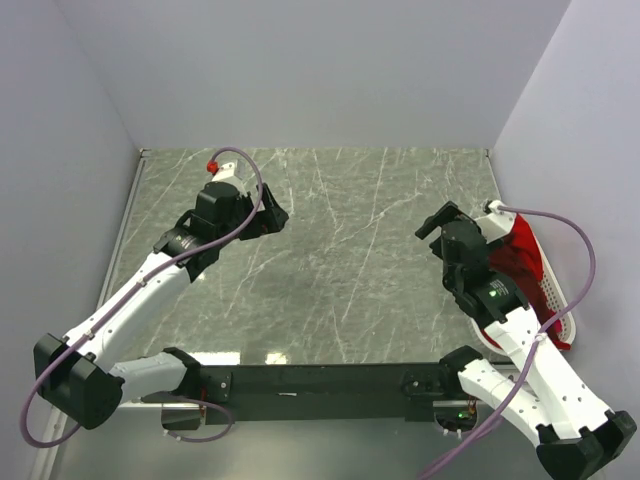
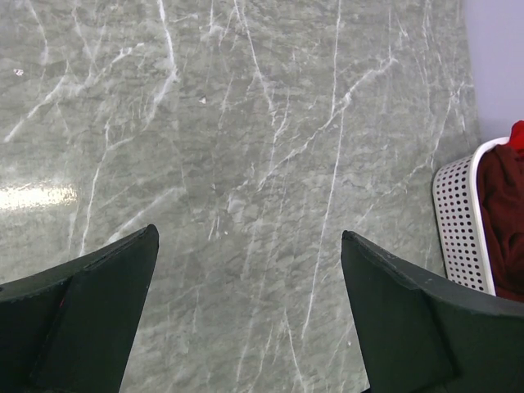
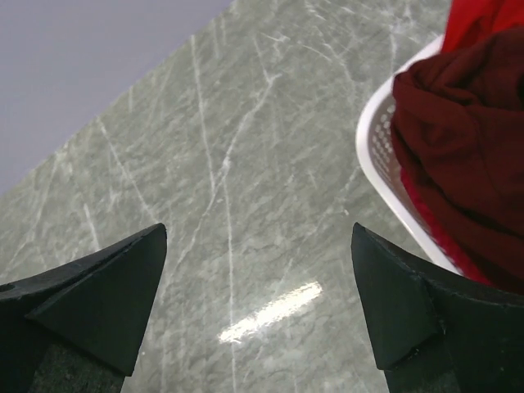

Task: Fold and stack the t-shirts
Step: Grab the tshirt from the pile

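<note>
The t-shirts lie bunched in a white perforated basket (image 1: pixel 556 290) at the table's right edge. A dark maroon shirt (image 3: pixel 467 147) lies on top, with bright red cloth (image 3: pixel 483 20) beside and under it. In the top view the shirts (image 1: pixel 522 255) show partly behind the right arm. In the left wrist view the maroon shirt (image 2: pixel 503 213) shows at the right edge. My right gripper (image 1: pixel 436 222) is open and empty, just left of the basket, above the table. My left gripper (image 1: pixel 272 214) is open and empty, over the table's left half.
The grey marble table (image 1: pixel 340 260) is walled at the back and both sides. The basket rim (image 3: pixel 381 176) is close to my right gripper's right finger. Cables loop off both arms.
</note>
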`<state>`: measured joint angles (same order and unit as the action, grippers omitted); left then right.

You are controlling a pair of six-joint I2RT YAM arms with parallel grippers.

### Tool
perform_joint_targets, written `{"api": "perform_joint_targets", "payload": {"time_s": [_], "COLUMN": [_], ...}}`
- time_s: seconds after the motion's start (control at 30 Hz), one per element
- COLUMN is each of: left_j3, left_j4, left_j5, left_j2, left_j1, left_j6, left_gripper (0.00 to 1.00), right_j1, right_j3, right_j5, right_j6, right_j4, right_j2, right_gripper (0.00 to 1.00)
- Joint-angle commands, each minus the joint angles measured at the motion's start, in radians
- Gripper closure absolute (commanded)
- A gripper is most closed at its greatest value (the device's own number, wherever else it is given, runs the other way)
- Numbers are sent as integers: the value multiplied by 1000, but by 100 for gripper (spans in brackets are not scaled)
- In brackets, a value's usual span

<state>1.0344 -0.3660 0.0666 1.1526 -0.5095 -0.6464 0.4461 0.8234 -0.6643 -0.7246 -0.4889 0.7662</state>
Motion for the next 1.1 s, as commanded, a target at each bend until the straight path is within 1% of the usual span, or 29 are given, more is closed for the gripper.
{"api": "perform_joint_targets", "payload": {"time_s": [0.0, 0.1, 0.13, 0.17, 0.23, 0.27, 0.3, 0.37, 0.4, 0.43, 0.5, 0.53, 0.57, 0.6, 0.63, 0.67, 0.77, 0.87, 1.0, 1.07], "left_j3": [10, 10, 15, 15, 18, 18, 15, 12, 10, 9, 6, 1, 0, 0, 1, 1, 0, -5, -20, -27], "left_j4": [10, 9, 9, 7, 2, 2, 4, 6, 4, 1, -4, -1, 4, 6, 6, 4, 4, 7, 22, 25], "left_j5": [-27, -34, -34, -34, -27, -24, -27, -30, -31, -28, -22, -27, -33, -36, -40, -42, -45, -47, -57, -57], "left_j2": [-30, -27, -27, -24, -21, -19, -17, -17, -16, -16, -14, -17, -21, -21, -19, -21, -21, -19, -19, -17], "left_j1": [-3, -3, -3, -3, -3, -3, -3, -1, -3, -3, -1, -1, -1, -3, -3, -1, -3, -3, -1, -1], "left_j6": [21, 19, 19, 19, 17, 16, 14, 11, 10, 8, 5, 2, 4, 2, 4, 4, 2, -1, -12, -16], "left_gripper": [1, 1, 1, 1, 0, 1, 1, 1, 1, 1, 1, 1, 1, 1, 1, 0, 1, 1, 0, 1], "right_j1": [-3, -7, -12, -18, -69, -95, -160, -216, -266, -288, -340, -407, -441, -486, -556, -581, -654, -676, -684, -685], "right_j3": [32, 109, 140, 204, 267, 320, 347, 378, 373, 367, 317, 291, 246, 228, 214, 194, 168, 154, 137, 103], "right_j5": [-81, -95, -118, -133, -181, -184, -184, -182, -175, -169, -133, -111, -42, -8, 18, 50, 92, 121, 114, 100], "right_j6": [-38, -45, -58, -90, -142, -198, -226, -298, -312, -321, -323, -302, -259, -237, -222, -211, -213, -226, -249, -262], "right_j4": [-54, -129, -163, -241, -331, -424, -472, -572, -589, -599, -582, -550, -484, -449, -420, -372, -301, -266, -208, -157], "right_j2": [17, 77, 138, 171, 264, 290, 335, 360, 370, 372, 361, 355, 349, 338, 337, 334, 347, 410, 524, 553], "right_gripper": [1, 0, 0, 0, 0, 0, 0, 0, 0, 0, 0, 0, 0, 1, 2, 3, 3, 3, 3, 3]}}
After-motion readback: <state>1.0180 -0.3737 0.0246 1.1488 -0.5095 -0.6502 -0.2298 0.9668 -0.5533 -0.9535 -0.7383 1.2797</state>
